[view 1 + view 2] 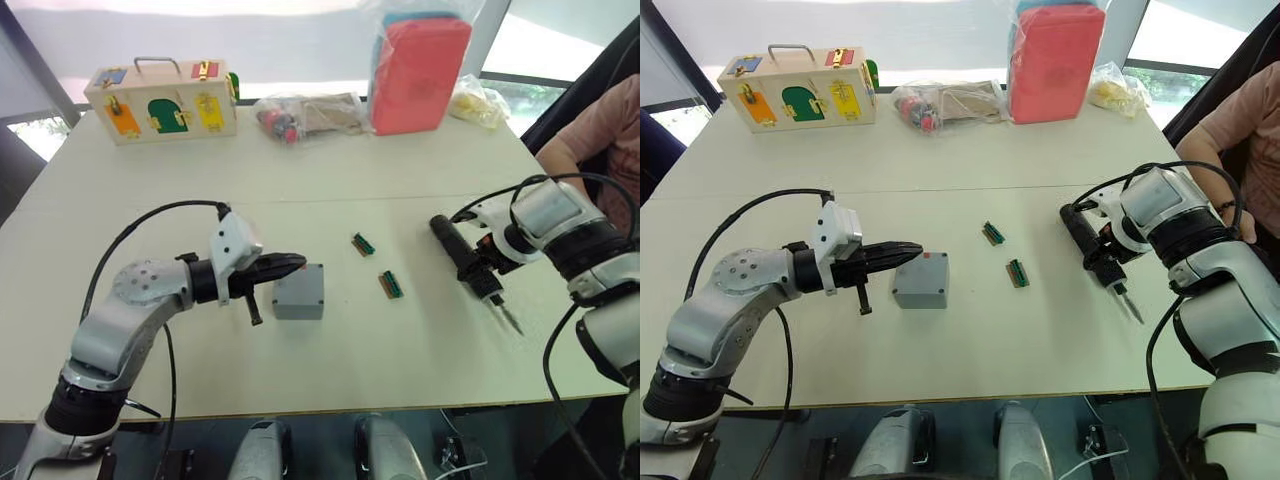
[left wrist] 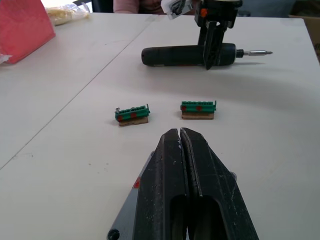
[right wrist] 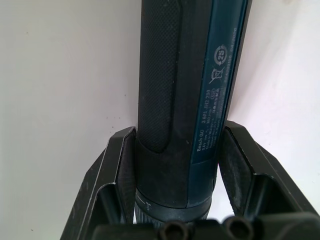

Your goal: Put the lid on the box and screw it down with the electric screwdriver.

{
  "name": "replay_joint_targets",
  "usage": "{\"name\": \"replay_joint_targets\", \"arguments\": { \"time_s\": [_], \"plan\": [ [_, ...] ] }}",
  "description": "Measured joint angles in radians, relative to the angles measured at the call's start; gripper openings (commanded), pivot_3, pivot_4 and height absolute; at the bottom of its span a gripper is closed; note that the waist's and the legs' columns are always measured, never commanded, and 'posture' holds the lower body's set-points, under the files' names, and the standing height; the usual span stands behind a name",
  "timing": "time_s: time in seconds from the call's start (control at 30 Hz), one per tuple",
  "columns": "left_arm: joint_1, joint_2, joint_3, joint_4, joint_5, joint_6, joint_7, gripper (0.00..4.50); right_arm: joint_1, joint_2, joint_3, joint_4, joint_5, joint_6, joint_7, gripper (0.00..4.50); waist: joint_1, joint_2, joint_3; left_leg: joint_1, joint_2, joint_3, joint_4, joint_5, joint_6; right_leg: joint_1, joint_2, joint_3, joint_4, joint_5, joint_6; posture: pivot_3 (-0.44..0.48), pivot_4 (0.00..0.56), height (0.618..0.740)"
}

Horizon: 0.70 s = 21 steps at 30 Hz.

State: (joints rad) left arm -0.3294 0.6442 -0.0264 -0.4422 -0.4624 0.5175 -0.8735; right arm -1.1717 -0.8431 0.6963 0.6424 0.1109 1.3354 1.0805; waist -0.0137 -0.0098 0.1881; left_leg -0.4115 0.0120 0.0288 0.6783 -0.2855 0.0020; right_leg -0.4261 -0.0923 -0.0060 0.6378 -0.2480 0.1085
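Above the white table (image 1: 420, 190), nearest the robot, the left gripper (image 1: 292, 264) is held well up with its two black fingers (image 2: 192, 170) pressed together, their tips held over the top edge of the grey box (image 1: 299, 292). The box sits with its lid (image 1: 921, 272) already on it; a small red mark shows on the top face near the fingertips, and a corner screw hole is visible in the left wrist view.

To the right, the right gripper (image 1: 482, 268) pinches the electric screwdriver (image 1: 470, 262) between its fingers (image 3: 120, 165), one on each side of the black body near the bit end. The tool lies on the table, its metal bit pointing toward the robot's near right. Its blue side panel carries small white print that reads "Bosch GO", followed by lines too small to read, and a crossed-out bin symbol.

Between box and screwdriver lie two small green terminal blocks (image 1: 363, 243) (image 1: 391, 285), apart from each other.

At the far edge stand a wooden box with coloured doors (image 1: 162, 103), a clear bag of parts (image 1: 305, 115), a red case (image 1: 420, 75) and a bag of yellow things (image 1: 475, 102). A person's arm (image 1: 590, 135) shows at the right.
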Motion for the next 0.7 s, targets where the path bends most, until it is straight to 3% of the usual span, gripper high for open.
{"name": "replay_joint_targets", "arguments": {
  "time_s": [0.13,0.33,0.37,0.5,0.53,0.7],
  "plan": [
    [-0.001,0.008,0.0,0.014,0.011,-0.009,-0.003,0.0,-0.008,0.009,-0.053,0.008,-0.003,-0.014,-0.021,1.84,-0.001,0.002,0.001,0.0,0.0,0.001,0.0,0.0,0.0,-0.001,0.0,0.0,0.0,0.0,0.0,0.0,0.15,0.73],
    [-0.022,0.035,0.0,0.07,0.039,-0.042,-0.035,0.0,0.0,0.023,-0.4,-0.325,0.116,-0.123,-0.053,1.84,-0.001,0.004,0.002,-0.004,0.002,0.0,0.0,0.0,0.0,-0.006,0.002,0.0,0.002,0.0,0.0,0.0,0.15,0.73],
    [-0.029,0.036,-0.001,0.086,0.041,-0.049,-0.045,0.0,0.053,0.083,-0.563,-0.441,0.183,-0.184,-0.082,1.84,0.001,0.003,0.002,-0.004,0.002,0.0,0.0,0.0,0.0,-0.005,0.003,-0.001,0.002,0.0,0.0,0.0,0.15,0.73],
    [-0.058,0.041,-0.023,0.134,0.055,-0.063,-0.078,0.0,0.187,0.341,-0.84,-0.705,0.339,-0.342,-0.217,1.84,0.006,0.001,0.001,-0.004,0.003,0.0,0.002,0.0,0.0,-0.003,0.003,-0.002,0.004,0.0,0.0,0.0,0.15,0.73],
    [-0.066,0.043,-0.032,0.145,0.06,-0.067,-0.089,0.0,0.224,0.411,-0.88,-0.755,0.37,-0.376,-0.271,1.84,0.011,0.001,0.001,-0.004,0.002,0.0,0.003,0.0,0.0,-0.003,0.002,-0.002,0.008,0.0,0.0,0.0,0.15,0.73],
    [-0.067,0.063,-0.038,0.194,0.07,-0.074,-0.128,0.0,0.401,0.527,-0.902,-0.881,0.397,-0.564,-0.338,1.84,0.025,0.001,0.001,-0.004,-0.002,0.001,0.004,0.0,-0.001,-0.002,-0.002,-0.002,0.008,0.0,0.0,0.0,0.15,0.73]
  ]
}}
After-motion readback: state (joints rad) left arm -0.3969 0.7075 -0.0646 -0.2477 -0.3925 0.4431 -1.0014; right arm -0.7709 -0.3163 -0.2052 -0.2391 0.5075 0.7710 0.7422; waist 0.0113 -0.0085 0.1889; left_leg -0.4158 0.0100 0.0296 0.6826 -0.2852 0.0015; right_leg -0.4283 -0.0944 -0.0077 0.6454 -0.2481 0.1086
